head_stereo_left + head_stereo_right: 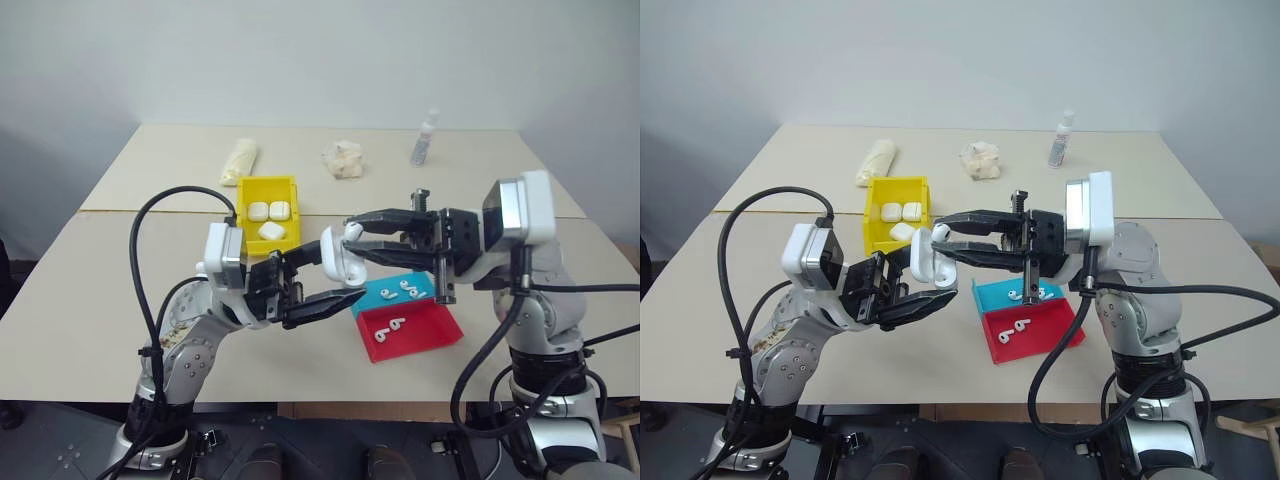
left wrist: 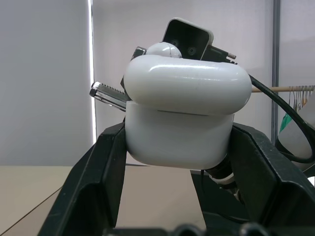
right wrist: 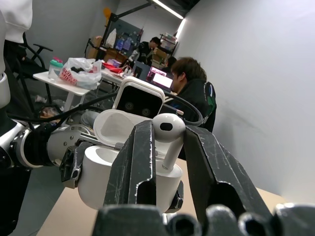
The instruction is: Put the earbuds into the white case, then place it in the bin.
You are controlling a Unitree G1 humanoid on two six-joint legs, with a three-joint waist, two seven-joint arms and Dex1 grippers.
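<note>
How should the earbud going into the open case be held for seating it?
By its bulb, as the right pincer does, coming from above the white case held by the left pincer: the earbud has its stem pointing down toward the open socket, lid tipped back.

I can read no text, label, brand, number or sign anywhere. The small bottle (image 1: 424, 139) at the far edge of my desk (image 1: 120, 300) carries a label, but it is too small to make out. The white case (image 2: 182, 118) shows a plain glossy shell with no marking, and the bin (image 1: 246, 192) has bare yellow walls.
</note>
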